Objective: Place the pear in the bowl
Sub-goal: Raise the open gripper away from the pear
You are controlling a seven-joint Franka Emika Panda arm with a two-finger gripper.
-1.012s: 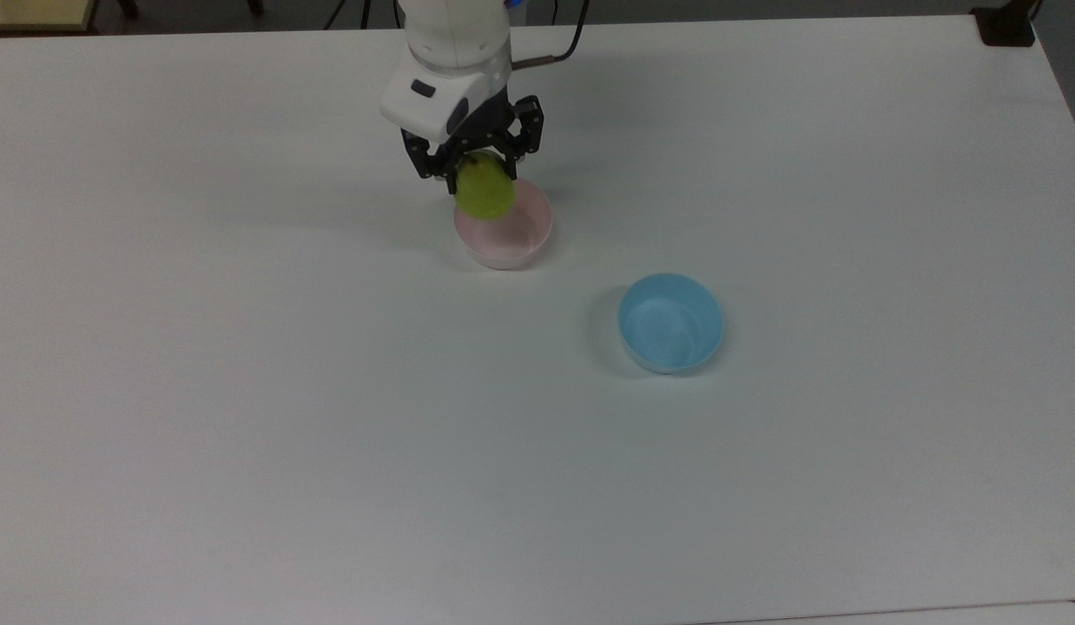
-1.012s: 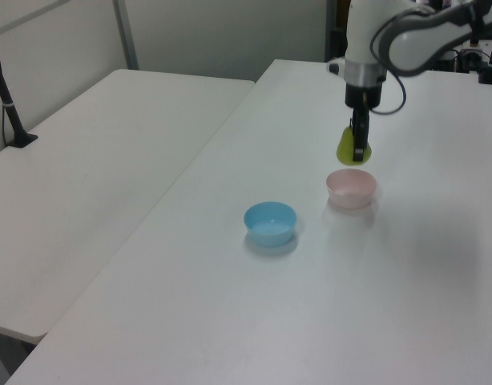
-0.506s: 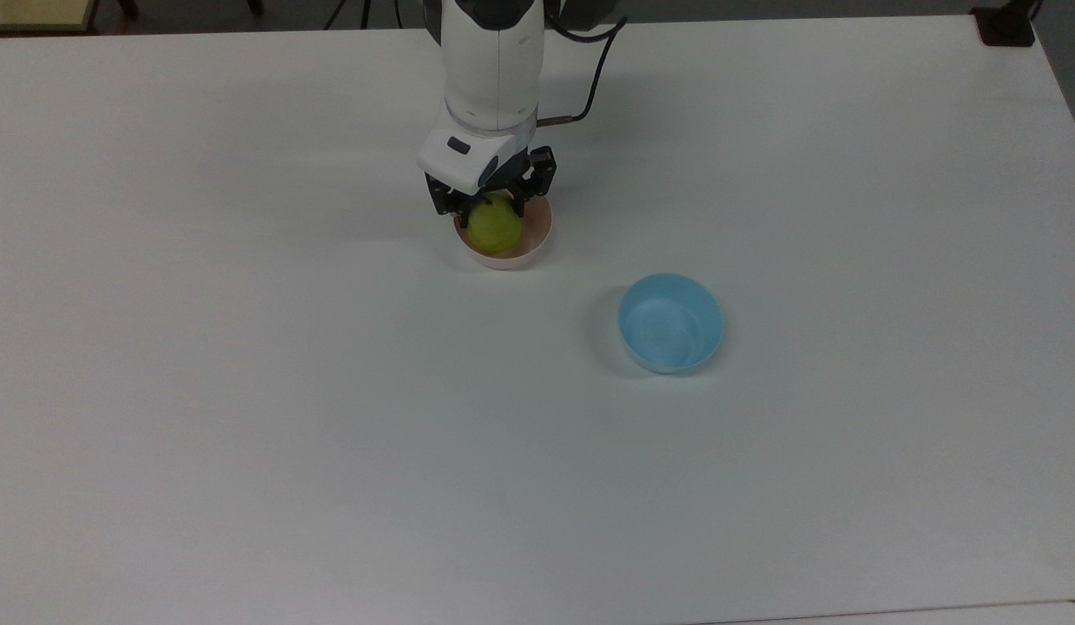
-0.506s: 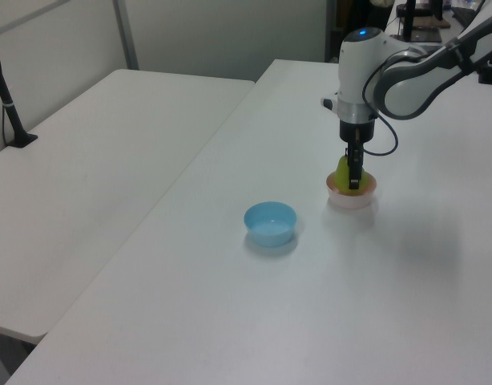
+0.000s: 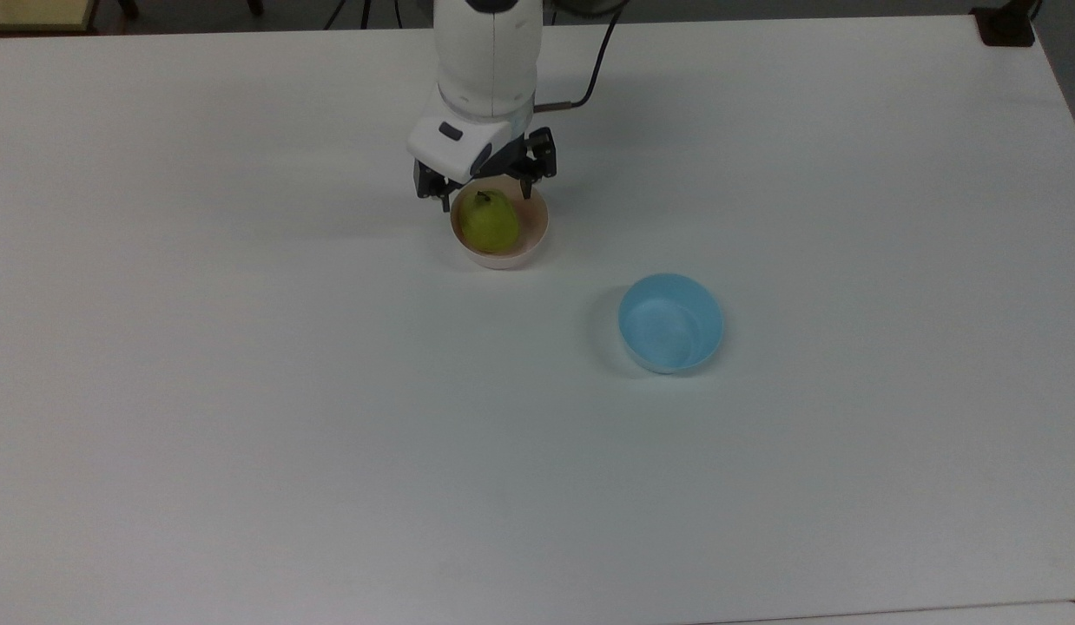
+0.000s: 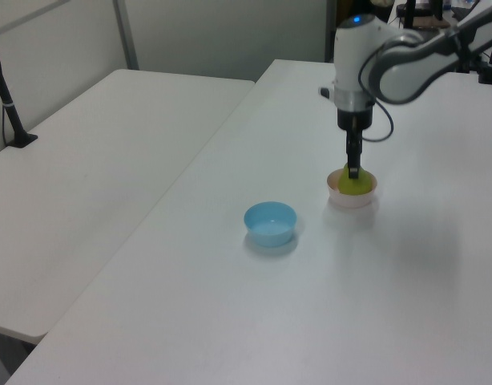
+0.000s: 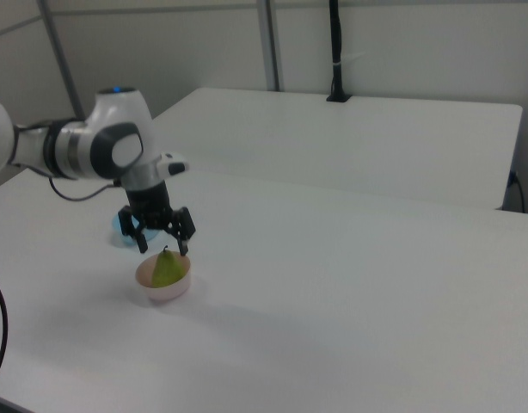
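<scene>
The white arm reaches down over the worktop (image 5: 242, 391), its last link near vertical and its wrist straight above the pink bowl (image 5: 500, 233). The tool (image 5: 485, 193) points downward and hangs just over the bowl's far rim in the top view. Its two dark fingers (image 7: 142, 243) are spread wide, one on each side of the pear's stem in the right view, and they grip nothing. In the left view the tool (image 6: 353, 170) appears edge-on as a thin dark bar whose tip sits right at the top of the fruit; whether it touches cannot be told there. A dark cable loops from the wrist.

The pear (image 5: 488, 221) sits inside the pink bowl, clear of the fingers. It is yellow-green and rounded, standing roughly upright with its short dark stem at the top, and it fills much of the bowl's hollow. In the right view the pear (image 7: 167, 268) rises above the rim of the bowl (image 7: 164, 284).

A light blue bowl (image 5: 670, 323) of similar size stands apart from the pink one, toward the top view's lower right, open side up.

The worktop is plain white and matte. A second white table (image 6: 86, 160) stands beside it, with pale partition walls and a dark upright post (image 7: 336, 52) behind.
</scene>
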